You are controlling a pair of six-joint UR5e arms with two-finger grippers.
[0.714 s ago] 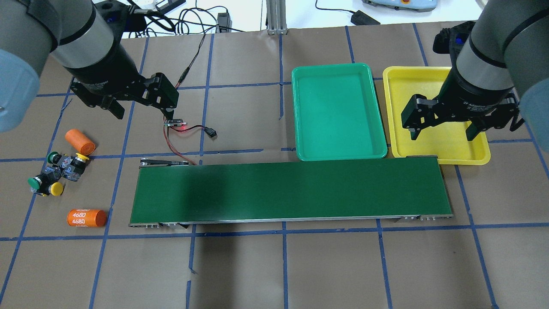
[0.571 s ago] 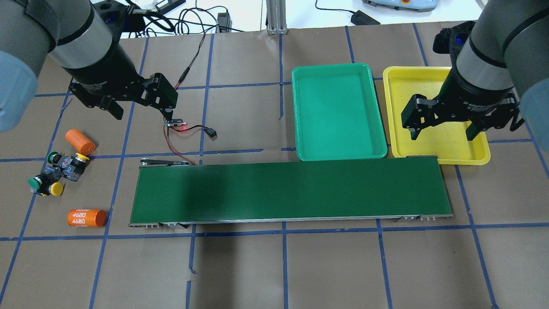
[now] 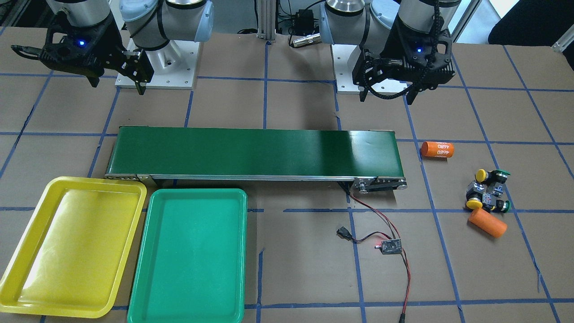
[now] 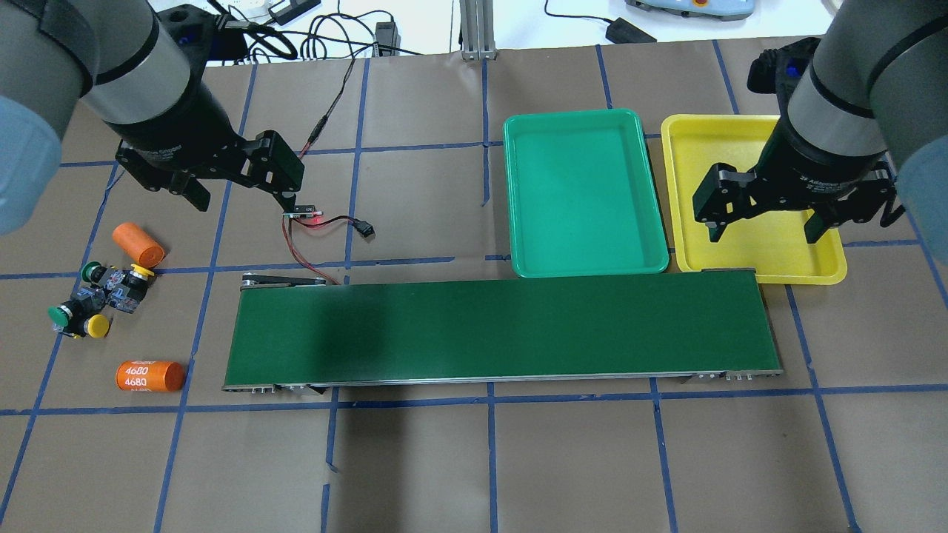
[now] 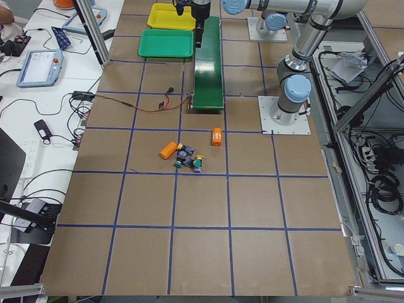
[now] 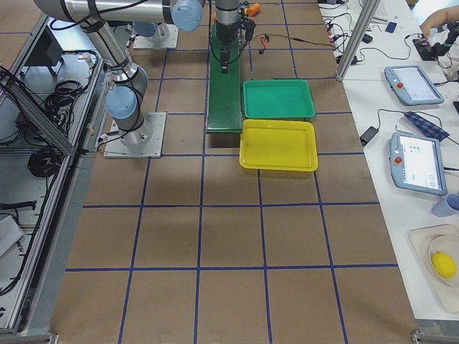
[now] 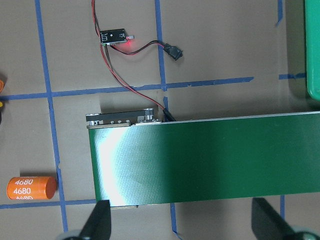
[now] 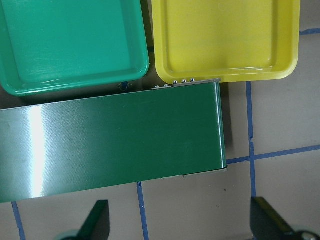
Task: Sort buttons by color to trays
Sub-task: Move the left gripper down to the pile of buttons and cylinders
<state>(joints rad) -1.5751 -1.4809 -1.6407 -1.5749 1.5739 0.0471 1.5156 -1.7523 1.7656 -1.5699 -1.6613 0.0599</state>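
Note:
Several buttons [image 4: 100, 297] with green and yellow caps lie in a tight cluster on the brown table at the far left, also seen as the button cluster [image 3: 488, 190]. The green tray [image 4: 585, 192] and the yellow tray [image 4: 740, 255] sit side by side behind the belt's right end, both with nothing in them. My left gripper [image 4: 244, 200] hangs open above the table, to the right of and behind the buttons, holding nothing. My right gripper [image 4: 764, 235] is open high above the belt's right end. In the wrist views, the left gripper [image 7: 182, 225] and right gripper [image 8: 181, 222] show only fingertips spread wide.
A long dark-green conveyor belt [image 4: 503, 329] runs across the middle. Two orange cylinders flank the buttons, one plain [image 4: 138, 245] and one marked 4680 [image 4: 150, 376]. A small circuit board [image 4: 302, 212] with a red light and loose wires lies behind the belt's left end.
My left gripper has drifted slightly to the left, still open. The right arm and the buttons have not moved.

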